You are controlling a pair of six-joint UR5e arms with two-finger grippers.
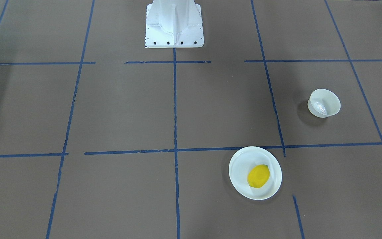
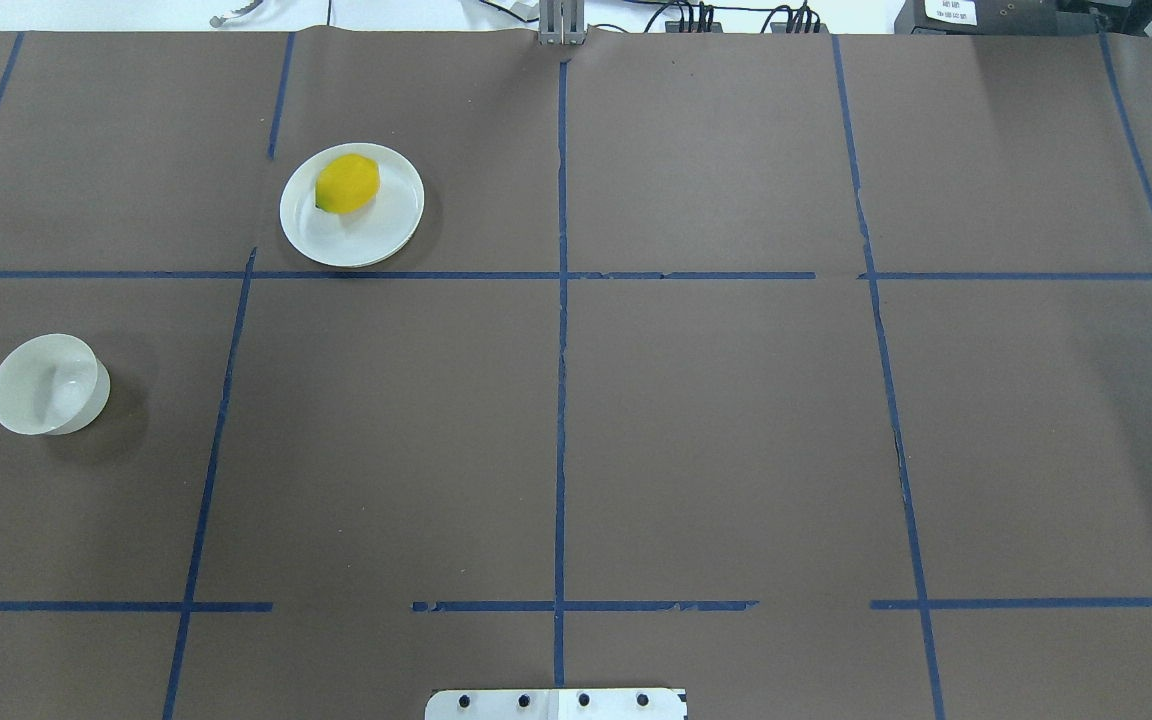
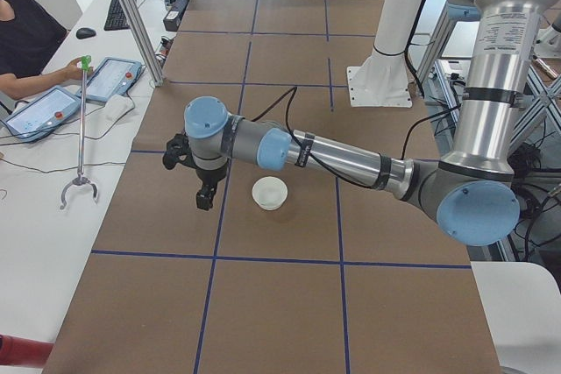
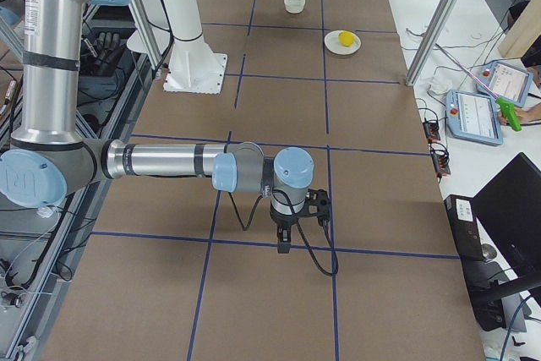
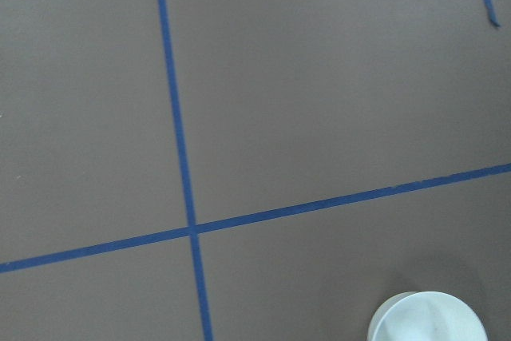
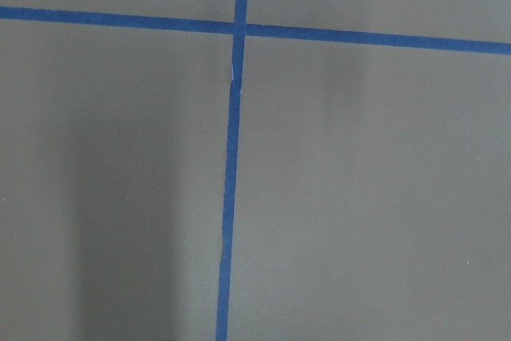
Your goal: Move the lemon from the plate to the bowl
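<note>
The yellow lemon (image 1: 258,176) lies on the flat white plate (image 1: 240,164), off its centre; both also show in the overhead view, lemon (image 2: 347,184) on plate (image 2: 386,230). The small deep white bowl (image 1: 324,103) stands empty on the table apart from the plate, on my left side (image 2: 46,385). Its rim shows at the bottom of the left wrist view (image 5: 427,319). My left gripper (image 3: 203,199) hangs above the table beside the bowl (image 3: 270,192); I cannot tell whether it is open or shut. My right gripper (image 4: 283,244) hangs far from both dishes; I cannot tell its state.
Brown paper with blue tape lines (image 2: 561,400) covers the table. The white robot base (image 1: 174,25) stands at the table's middle edge. An operator sits at a side desk with tablets (image 3: 39,107) and a grabber stick (image 3: 81,129).
</note>
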